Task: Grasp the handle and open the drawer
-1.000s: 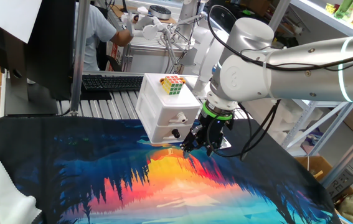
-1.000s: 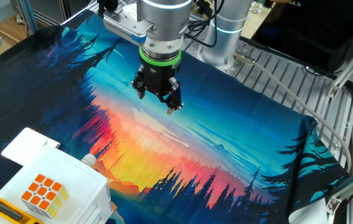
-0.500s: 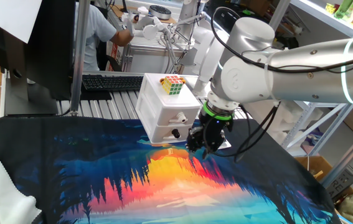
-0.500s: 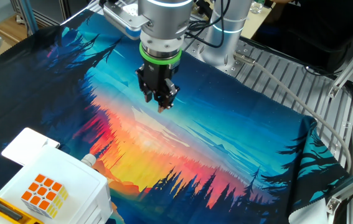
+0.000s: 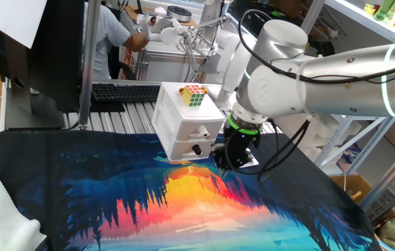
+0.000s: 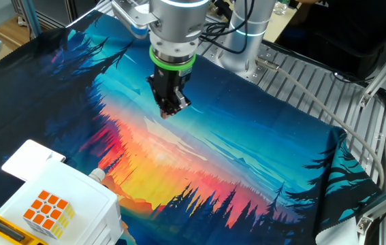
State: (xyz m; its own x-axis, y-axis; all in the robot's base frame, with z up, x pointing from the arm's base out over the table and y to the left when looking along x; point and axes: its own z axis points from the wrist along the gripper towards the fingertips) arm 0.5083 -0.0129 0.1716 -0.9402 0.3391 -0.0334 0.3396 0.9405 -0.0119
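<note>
The small white two-drawer cabinet (image 5: 176,115) stands at the back of the printed cloth. Its upper drawer (image 5: 183,132) bears the white handle (image 5: 201,132); the lower drawer has a round black knob (image 5: 196,148). My gripper (image 5: 221,163) hangs fingers-down well away from the cabinet, above the knob's height, apart from the handle. It is empty, and its fingers show almost edge-on. In the other fixed view the gripper (image 6: 169,111) hovers over the cloth, far from the cabinet (image 6: 84,194), whose front is hidden there.
A Rubik's cube (image 5: 192,95) lies on the cabinet top and also shows in the other fixed view (image 6: 48,212). The colourful cloth (image 5: 183,209) covers the table. A keyboard (image 5: 124,91), a monitor and a person are behind the table.
The wrist has turned about its axis, so the spread fingers now look narrow. The gripper has moved slightly towards the cabinet. The drawers have not moved.
</note>
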